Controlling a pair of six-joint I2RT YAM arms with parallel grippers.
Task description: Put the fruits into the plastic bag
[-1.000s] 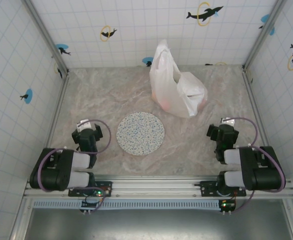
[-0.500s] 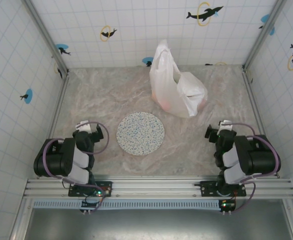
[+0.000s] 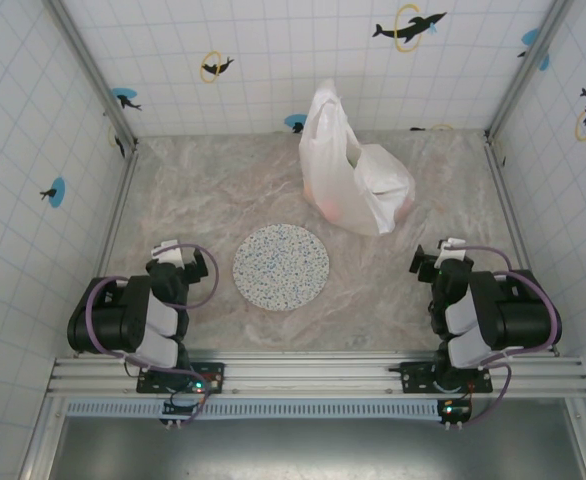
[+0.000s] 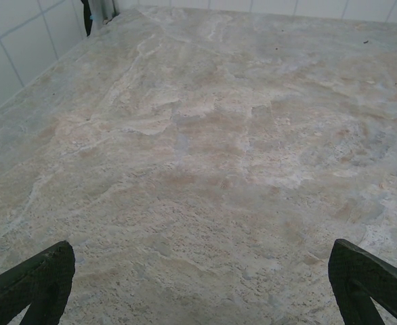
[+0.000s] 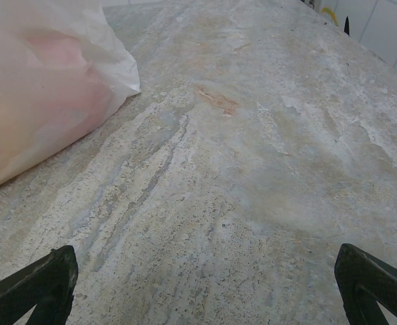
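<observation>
The only markings are dark dolphin decals (image 3: pixel 409 24) with blue and yellow rings on the tiled walls; none carries letters that can be read

The bag (image 3: pixel 353 180) stands at the far middle of the bench (image 3: pixel 203 190), a little right of centre, its handle loops up and its body slumping to the right. Pink and orange patches show through its thin skin in the right wrist view, where the fruits (image 5: pixel 56 64) lie inside; their number cannot be told

The right claw (image 3: pixel 438 262) sits low over the near right of the bench, with the bag well apart from it, farther away and to its left. In its wrist view the bag's lower corner lies at the far left and the two fingertips stand wide apart over bare stone. The left claw (image 3: pixel 178 262) rests near the left side, also wide, just left of the plate (image 3: pixel 281 267), with the bag well off to its far right. The speckled plate lies between the arms, apart from the bag
</observation>
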